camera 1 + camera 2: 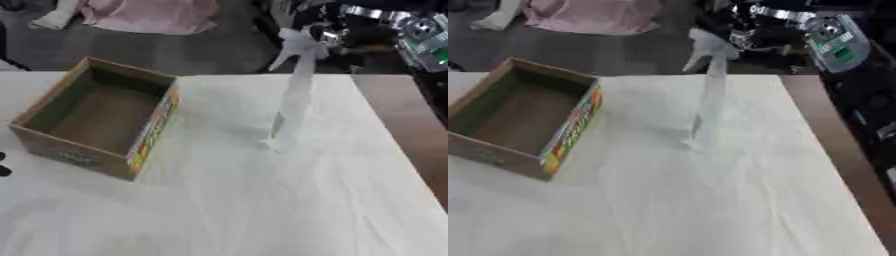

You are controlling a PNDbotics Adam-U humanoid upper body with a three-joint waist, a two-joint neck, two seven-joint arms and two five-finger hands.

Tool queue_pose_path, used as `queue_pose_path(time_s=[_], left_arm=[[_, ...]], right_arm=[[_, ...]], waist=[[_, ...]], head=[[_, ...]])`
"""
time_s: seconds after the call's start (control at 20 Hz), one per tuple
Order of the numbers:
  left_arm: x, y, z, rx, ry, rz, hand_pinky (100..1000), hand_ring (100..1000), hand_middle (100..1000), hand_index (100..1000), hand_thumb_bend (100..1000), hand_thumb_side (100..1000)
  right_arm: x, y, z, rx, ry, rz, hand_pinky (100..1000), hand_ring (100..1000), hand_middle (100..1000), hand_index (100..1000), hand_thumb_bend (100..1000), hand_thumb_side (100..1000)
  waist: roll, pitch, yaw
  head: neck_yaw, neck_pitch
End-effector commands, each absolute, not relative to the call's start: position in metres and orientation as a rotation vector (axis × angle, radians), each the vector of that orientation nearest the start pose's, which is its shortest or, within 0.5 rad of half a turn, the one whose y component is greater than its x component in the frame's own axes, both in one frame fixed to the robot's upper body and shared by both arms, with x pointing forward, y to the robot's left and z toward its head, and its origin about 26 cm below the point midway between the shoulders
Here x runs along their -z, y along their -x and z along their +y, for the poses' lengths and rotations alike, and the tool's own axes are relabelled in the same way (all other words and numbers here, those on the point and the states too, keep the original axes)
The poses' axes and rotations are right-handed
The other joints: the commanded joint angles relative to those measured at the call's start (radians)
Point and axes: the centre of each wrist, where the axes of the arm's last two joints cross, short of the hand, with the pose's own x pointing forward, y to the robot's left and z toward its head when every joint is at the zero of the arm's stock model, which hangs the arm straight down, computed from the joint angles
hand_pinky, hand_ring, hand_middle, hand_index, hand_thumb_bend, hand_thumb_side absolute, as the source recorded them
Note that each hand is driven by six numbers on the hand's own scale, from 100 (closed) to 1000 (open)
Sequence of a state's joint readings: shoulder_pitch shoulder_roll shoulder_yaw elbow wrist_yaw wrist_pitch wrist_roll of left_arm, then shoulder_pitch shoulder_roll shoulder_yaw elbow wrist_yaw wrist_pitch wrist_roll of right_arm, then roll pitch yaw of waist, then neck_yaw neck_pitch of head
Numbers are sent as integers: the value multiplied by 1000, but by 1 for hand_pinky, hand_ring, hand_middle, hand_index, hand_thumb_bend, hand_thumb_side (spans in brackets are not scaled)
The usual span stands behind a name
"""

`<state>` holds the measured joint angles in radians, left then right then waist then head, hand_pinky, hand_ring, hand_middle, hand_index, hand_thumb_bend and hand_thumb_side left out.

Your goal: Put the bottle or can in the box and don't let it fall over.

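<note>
A tall white spray bottle [293,107] stands blurred on the white cloth, its base near the middle of the table and its trigger head [710,47] at the far edge. My right hand [328,35], black and silver, comes in from the upper right and is open just beyond the bottle's head. An open cardboard box [153,127] with a colourful printed side sits to the left, empty inside, about a hand's width from the bottle. A small dark part of my left hand [3,170] shows at the left edge.
The white cloth [262,200] covers most of the table; a bare brown strip of tabletop [402,115] runs down the right side. Beyond the far edge lie a dark floor and pink fabric [149,15].
</note>
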<state>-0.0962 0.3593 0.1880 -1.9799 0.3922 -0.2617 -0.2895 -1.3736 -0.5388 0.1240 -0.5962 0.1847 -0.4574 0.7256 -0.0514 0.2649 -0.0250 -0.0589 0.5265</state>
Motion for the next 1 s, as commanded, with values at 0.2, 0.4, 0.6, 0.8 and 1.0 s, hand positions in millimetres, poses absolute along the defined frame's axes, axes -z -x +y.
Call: queue_pose_path(time_s=[0.2, 0.4, 0.6, 0.8, 1.0], left_arm=[[-168, -271, 332, 370, 149, -2361, 603, 675, 665, 902, 120, 785], [-168, -271, 332, 367, 146, -2355, 604, 676, 665, 902, 121, 784], [-167, -270, 333, 363, 144, -2350, 604, 677, 665, 902, 121, 783], [-167, -270, 333, 357, 145, -2349, 605, 677, 666, 902, 122, 781], [-166, -269, 334, 344, 143, -2345, 605, 677, 665, 902, 122, 782]], right_arm=[[-367, -501, -305, -1739, 261, -1863, 834, 1000, 893, 941, 100, 592], [-380, -498, -304, -1719, 264, -1904, 832, 1000, 891, 939, 100, 574], [-390, -496, -299, -1725, 262, -1932, 830, 1000, 889, 936, 100, 563], [-391, -495, -295, -1733, 256, -1935, 828, 1000, 888, 935, 100, 562], [-388, -496, -292, -1755, 244, -1928, 826, 1000, 888, 936, 100, 578]], waist=[[-2, -21, -5], [-5, -28, -13], [-7, -35, -22], [-8, -43, -27], [-4, -50, -33]], head=[[4, 5], [6, 12], [7, 19], [10, 27], [23, 37]])
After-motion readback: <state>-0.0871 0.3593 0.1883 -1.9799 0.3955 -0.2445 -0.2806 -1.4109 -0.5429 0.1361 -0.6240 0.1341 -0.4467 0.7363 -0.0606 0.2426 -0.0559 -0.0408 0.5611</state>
